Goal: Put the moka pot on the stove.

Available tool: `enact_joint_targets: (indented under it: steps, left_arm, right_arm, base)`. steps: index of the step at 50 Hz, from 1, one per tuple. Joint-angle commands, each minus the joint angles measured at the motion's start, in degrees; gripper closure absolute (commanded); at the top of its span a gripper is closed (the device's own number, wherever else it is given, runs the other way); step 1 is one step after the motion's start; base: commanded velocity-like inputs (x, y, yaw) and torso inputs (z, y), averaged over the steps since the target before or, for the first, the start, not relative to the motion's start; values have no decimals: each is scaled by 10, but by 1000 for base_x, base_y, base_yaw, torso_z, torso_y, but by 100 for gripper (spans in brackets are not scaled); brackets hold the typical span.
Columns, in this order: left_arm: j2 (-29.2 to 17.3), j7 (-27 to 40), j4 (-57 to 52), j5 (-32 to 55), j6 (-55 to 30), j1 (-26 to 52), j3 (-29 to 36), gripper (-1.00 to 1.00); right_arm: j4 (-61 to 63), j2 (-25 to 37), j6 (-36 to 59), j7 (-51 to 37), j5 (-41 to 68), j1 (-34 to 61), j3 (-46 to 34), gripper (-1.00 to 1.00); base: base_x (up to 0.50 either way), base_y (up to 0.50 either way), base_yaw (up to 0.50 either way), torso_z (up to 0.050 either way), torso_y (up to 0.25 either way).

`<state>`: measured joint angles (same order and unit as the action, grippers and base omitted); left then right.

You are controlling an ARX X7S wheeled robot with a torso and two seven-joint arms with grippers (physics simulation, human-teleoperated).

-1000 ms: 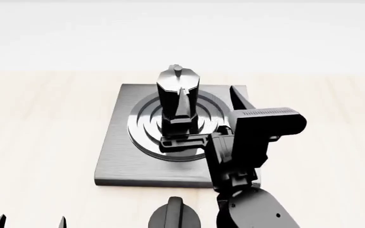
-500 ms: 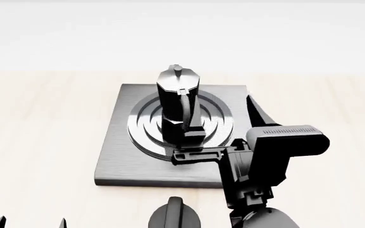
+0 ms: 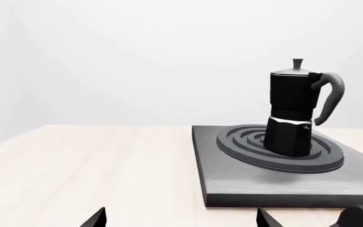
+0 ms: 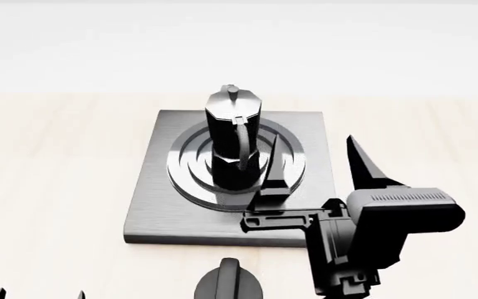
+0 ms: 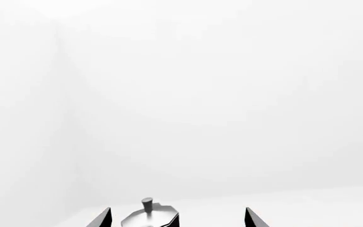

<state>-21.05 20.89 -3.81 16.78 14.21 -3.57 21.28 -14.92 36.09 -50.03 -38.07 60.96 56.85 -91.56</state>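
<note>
The moka pot (image 4: 236,140) is standing upright on the ring burner at the centre of the stove (image 4: 157,205), its curved handle turned toward the robot at about 6 o'clock in the head view. The silver lid and small knob are sitting level, with no visible tilt. From the left wrist view the moka pot (image 3: 295,109) is resting on the raised concentric rings, base fully inside the ring pattern, and the stove (image 3: 276,189) is lying flat on the light wooden table (image 3: 87,165). The right gripper (image 4: 313,171) is hovering at roughly 4 o'clock from the pot, over the near right part of the stove plate; its two fingers are spread wide apart and are holding nothing, the nearer one lying close to the pot's base but not touching it. In the right wrist view the pot's lid (image 5: 149,217) is showing low between the two separated fingertips. The left gripper (image 3: 178,220) is showing only as two dark fingertips, set well apart with nothing between them, away from the stove at about 7 o'clock. A short black round knob (image 4: 229,285) is sitting at the stove's near edge, at 6 o'clock.
</note>
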Motion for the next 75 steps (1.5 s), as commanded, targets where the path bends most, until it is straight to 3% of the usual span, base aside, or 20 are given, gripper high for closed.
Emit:
enact_joint_targets:
  steps: [1,75]
  left_arm:
    - [-4,-4,-26,-1,5,-12,-1,-100]
    - [-13,1,-30,8,5,-12,5,-100]
  right_arm:
    - [37,20,-5,-27,-34,-14,5,-100]
    - [74,52,-33,-116,-234,-72,88,-100]
  base:
    - [0,0,0,0,0]
    - [0,0,0,0,0]
